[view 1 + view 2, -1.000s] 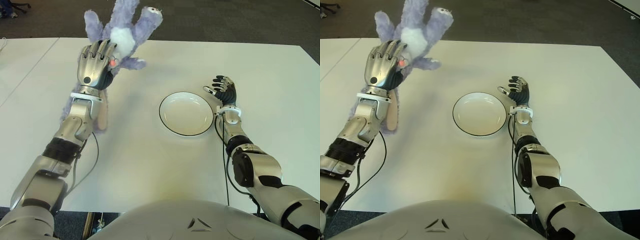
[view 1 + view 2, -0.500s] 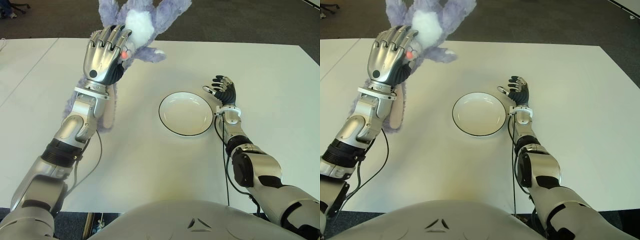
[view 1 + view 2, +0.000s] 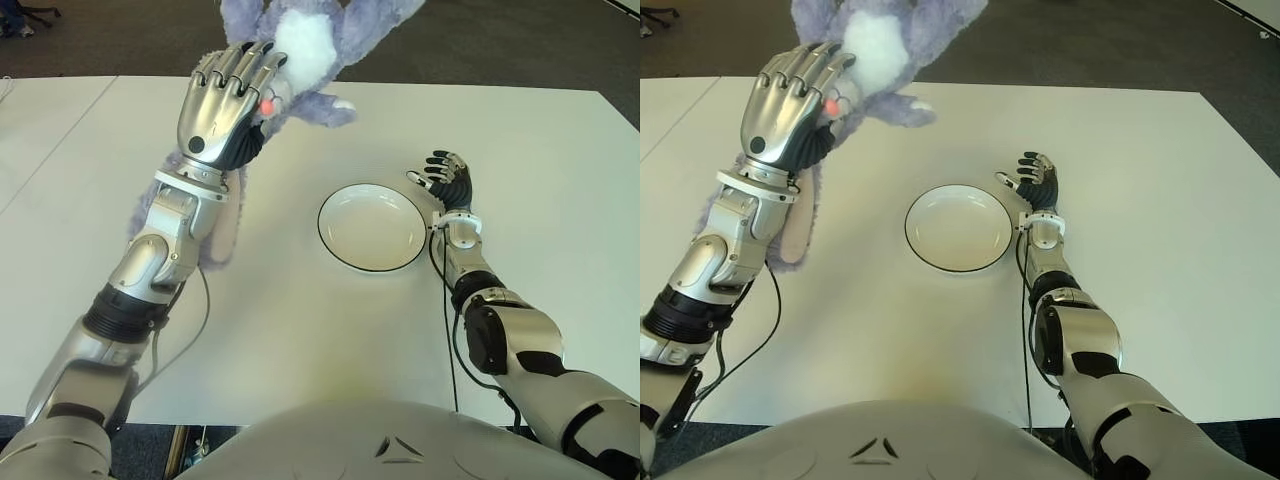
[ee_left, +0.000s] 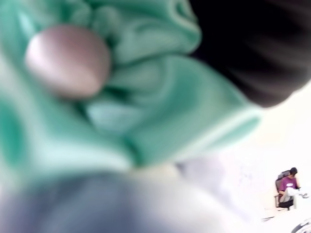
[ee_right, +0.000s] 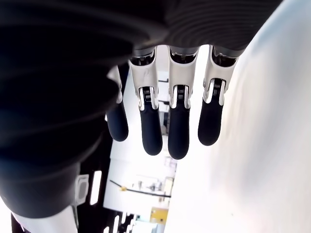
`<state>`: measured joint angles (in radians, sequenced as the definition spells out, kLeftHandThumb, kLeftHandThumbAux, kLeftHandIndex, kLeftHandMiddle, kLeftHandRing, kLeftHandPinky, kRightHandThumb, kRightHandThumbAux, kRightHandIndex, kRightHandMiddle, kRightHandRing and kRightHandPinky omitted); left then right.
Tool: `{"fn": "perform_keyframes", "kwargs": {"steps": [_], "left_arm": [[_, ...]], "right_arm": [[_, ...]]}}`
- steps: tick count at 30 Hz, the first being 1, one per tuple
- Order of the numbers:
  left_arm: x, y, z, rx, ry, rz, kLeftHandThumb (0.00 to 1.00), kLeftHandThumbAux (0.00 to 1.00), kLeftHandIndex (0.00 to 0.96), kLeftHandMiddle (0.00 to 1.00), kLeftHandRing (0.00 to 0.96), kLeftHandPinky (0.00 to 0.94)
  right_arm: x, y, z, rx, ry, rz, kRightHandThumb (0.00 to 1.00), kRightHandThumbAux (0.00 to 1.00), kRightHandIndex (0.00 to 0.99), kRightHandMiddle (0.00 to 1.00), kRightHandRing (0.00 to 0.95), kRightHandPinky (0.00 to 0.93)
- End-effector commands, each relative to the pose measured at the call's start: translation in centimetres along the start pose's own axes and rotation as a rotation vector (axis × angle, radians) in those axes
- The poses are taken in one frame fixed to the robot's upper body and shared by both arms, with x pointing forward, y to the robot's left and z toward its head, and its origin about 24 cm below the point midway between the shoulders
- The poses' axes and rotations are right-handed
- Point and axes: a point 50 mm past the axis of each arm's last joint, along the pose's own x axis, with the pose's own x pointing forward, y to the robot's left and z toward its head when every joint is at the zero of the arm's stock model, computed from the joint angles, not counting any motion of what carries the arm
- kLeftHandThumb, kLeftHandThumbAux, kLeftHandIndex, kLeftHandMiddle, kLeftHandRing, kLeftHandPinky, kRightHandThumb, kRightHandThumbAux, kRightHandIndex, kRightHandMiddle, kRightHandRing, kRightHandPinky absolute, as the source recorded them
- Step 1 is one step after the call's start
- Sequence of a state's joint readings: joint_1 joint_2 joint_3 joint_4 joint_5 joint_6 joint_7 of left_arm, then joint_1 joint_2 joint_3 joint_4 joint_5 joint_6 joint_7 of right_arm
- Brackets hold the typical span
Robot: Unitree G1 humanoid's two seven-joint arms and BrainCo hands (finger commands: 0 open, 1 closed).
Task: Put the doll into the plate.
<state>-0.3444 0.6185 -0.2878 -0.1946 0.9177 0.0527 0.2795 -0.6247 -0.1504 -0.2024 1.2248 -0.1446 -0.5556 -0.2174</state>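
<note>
High above the table point(image 3: 300, 330), left of the plate point(image 3: 372, 227), the left hand point(image 3: 225, 105) gripped the doll point(image 3: 305, 40) tight. Right beside the plate, the right hand point(image 3: 445, 180) had its fingers loose and empty. Nothing was in the plate yet, so the doll had to go over it and down.

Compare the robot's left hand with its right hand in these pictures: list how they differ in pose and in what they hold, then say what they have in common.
1. The left hand is raised high above the white table; the right hand is low, just right of the plate.
2. The left hand's fingers are curled around the purple doll; the right hand's fingers are loosely spread and hold nothing.
Shared: both are many-fingered metal hands, and neither is over the plate.
</note>
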Motion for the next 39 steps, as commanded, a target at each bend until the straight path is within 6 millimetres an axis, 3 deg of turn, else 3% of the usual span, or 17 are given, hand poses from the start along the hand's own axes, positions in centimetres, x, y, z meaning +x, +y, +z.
{"fn": "perform_keyframes", "kwargs": {"steps": [1,13,23,39], "left_arm": [[0.6,-0.2,1.7,-0.081,-0.065,-0.037,0.747,0.692,0.442,0.86,0.874,0.894],[1.0,-1.8,4.4,-0.239,-0.159,-0.183,0.749,0.691,0.443,0.843,0.851,0.873],[0.5,-3.0,5.0,-0.308,-0.18,-0.31,0.748,0.693,0.443,0.838,0.843,0.866],[-1.1,-6.6,6.6,-0.447,-0.189,-0.472,0.746,0.695,0.442,0.858,0.853,0.855]], "right_arm": [[-7.5,0.6,-9.7,-0.055,0.455,0.042,0.0,0.809,0.247,0.324,0.332,0.317],[-7.5,0.6,-9.6,-0.059,0.451,0.058,0.0,0.834,0.259,0.325,0.333,0.321],[-7.5,0.6,-9.7,-0.035,0.454,0.058,0.0,0.843,0.26,0.328,0.34,0.332],[-7.6,0.7,-9.7,-0.023,0.456,0.051,0.005,0.84,0.27,0.333,0.343,0.327]]}}
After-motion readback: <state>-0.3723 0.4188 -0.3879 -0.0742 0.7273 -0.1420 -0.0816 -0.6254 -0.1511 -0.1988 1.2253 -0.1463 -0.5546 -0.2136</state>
